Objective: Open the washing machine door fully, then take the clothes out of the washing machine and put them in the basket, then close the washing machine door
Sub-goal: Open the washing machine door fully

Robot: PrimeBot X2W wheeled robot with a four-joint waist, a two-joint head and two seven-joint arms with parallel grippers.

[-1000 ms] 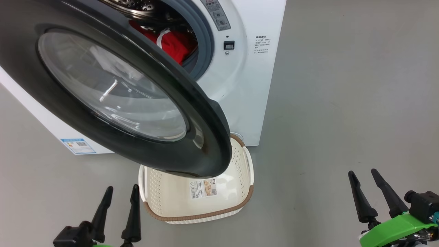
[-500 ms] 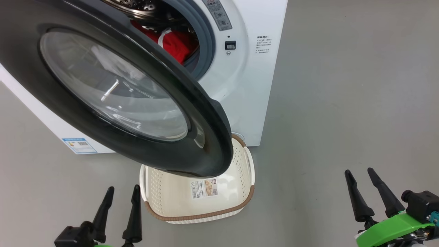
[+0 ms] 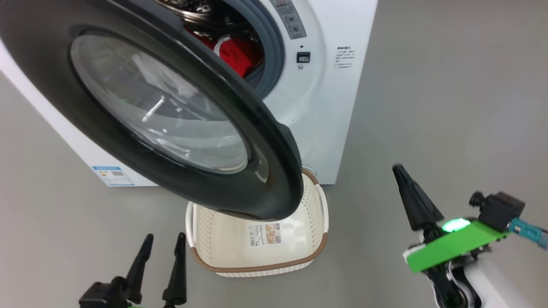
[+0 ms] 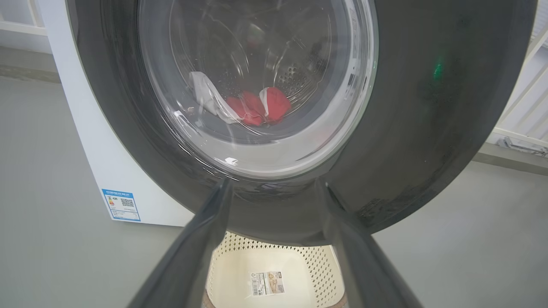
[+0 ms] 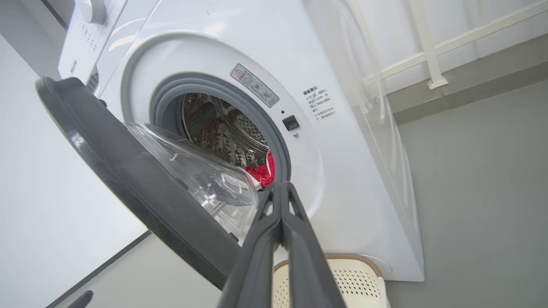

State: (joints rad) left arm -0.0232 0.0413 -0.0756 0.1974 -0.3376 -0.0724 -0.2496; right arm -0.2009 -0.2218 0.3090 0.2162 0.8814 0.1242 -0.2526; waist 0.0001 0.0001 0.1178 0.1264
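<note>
The large round washing machine door (image 3: pixel 274 141), glossy black-rimmed around a bulging clear window (image 3: pixel 162 115), stands partly open above the small cream-white perforated plastic basket (image 3: pixel 214 231) on the grey floor (image 3: pixel 428 107), just before the big white front-loading washing machine (image 3: pixel 329 107). Bright red and white clothes (image 3: pixel 235 53) lie in its steel drum (image 5: pixel 214 128). The robot's left jaws hover spread wide and empty beside the basket; the right jaws, pressed together on nothing, point at the machine, right of the door.

A smooth grey floor (image 3: pixel 449 107) spreads around me, evenly lit. Far off to my right a white railing (image 5: pixel 428 51) stands on a low grey kerb (image 5: pixel 471 85), with a pale wall (image 5: pixel 471 13) behind it.
</note>
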